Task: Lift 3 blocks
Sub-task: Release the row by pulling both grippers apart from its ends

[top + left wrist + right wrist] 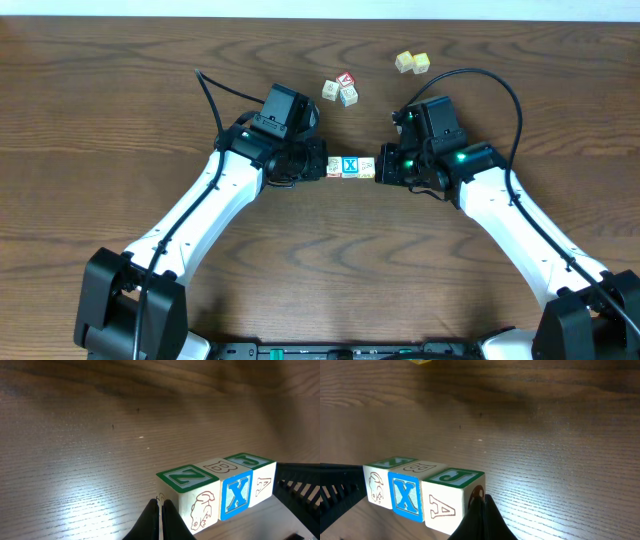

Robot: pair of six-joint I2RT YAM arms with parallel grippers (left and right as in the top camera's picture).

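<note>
Overhead: the three blocks (350, 167) sit in one tight row around mid-table, with the blue X block (350, 166) in the middle. The row is sandwiched between the left gripper (322, 168) and the right gripper (378, 168), one butted up to each end. Further back there's a cluster of cubes (341, 89) and a pale yellow pair (411, 62), both well apart from the row.

Left wrist: its fingers are pinched fully together with nothing between them, tips right against the end face of the green-Z block (192, 495), the one with a rabbit on its side. The X comes next, then the A block (262, 482) with a green J on top, and the other arm's black gripper just past it.

Right wrist: same deal from the other end. The fingers are closed on themselves, tips pressed to the A block's end face. The row is held well up off the table (560, 435).
</note>
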